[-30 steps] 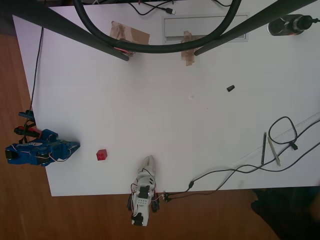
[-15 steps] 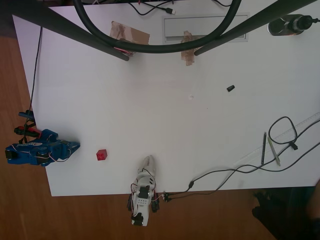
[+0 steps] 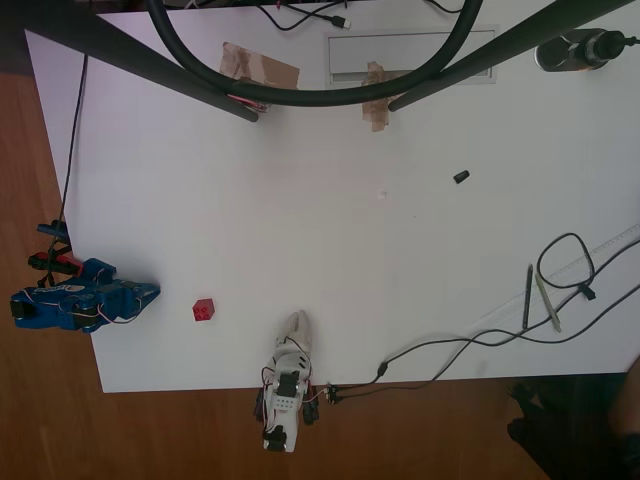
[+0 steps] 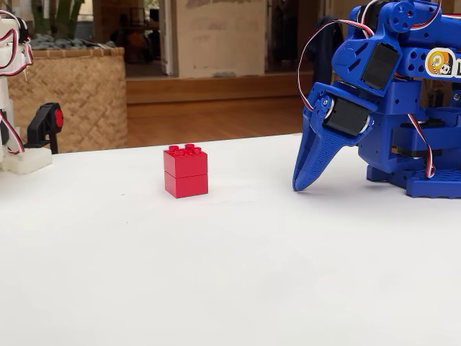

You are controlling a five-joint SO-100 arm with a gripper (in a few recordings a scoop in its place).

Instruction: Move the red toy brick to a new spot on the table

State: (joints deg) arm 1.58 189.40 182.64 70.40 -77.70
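Note:
The red toy brick stands upright on the white table near its lower left corner in the overhead view. In the fixed view the brick shows its studs on top. My blue gripper rests folded at the table's left edge, a short way left of the brick and apart from it. In the fixed view the gripper points down with its tip on the tabletop, to the right of the brick. Its fingers lie together with nothing between them.
A small black piece lies right of centre. Brown tape patches sit near the far edge under dark stand legs and a hoop. Cables and pens lie at the right. A wicker basket stands behind the table.
The brick and my arm have not moved. A dark shape off the table's lower right corner has shifted slightly.

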